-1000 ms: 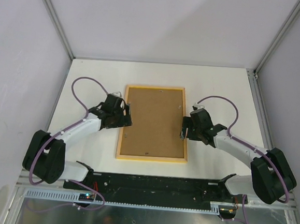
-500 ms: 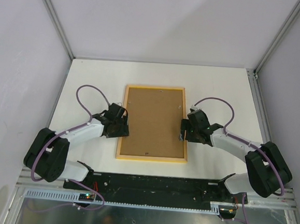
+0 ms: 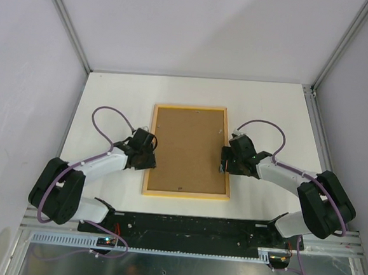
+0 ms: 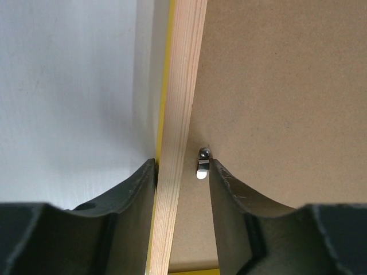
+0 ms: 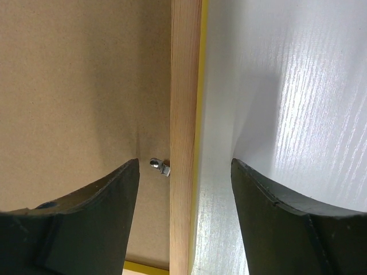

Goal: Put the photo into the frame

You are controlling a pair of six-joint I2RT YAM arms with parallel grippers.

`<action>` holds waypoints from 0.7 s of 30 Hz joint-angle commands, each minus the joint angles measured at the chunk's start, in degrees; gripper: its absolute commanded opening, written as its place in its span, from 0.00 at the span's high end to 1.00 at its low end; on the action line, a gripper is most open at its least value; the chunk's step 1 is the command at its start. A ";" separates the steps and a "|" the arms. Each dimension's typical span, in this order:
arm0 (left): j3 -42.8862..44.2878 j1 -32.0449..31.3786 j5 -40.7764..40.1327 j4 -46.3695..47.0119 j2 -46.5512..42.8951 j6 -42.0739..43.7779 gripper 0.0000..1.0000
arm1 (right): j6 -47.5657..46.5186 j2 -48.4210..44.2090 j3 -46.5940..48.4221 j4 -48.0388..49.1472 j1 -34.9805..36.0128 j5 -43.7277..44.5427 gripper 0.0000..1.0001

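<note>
Frame (image 3: pixel 191 107): 1, flat on table (image 3: pixel 111 93), pale wood back up, yellow edge showing, brown board (image 3: pixel 187 150) seated inside.
Left tool (image 3: pixel 149 162): narrow, astride the frame's left rail. The outer finger (image 4: pixel 135 192) touches the rail and the inner finger meets a metal clip (image 4: pixel 202 163). Not clamped.
Right tool (image 3: pixel 224 163): wide, astride the right rail, both fingers apart from it, 1 clip (image 5: pixel 160 167) between them.

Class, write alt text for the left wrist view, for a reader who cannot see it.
The open jaws of the left gripper straddle the pale wood edge of the frame, lying face down. Brown backing board with a small metal clip lies right; white table left.
</note>
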 commanded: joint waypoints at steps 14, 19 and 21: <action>-2.88 -0.26 -5.73 1.18 0.82 -2.06 0.94 | -1.54 -0.08 0.82 1.17 -0.58 0.29 0.39; -3.07 -0.25 -5.72 1.25 0.17 -2.21 1.00 | -1.68 0.00 0.71 1.45 -0.91 -0.15 0.40; -3.12 -0.23 -5.74 1.16 -0.05 -2.34 1.00 | -1.70 -0.06 0.71 1.44 -0.97 -0.21 0.41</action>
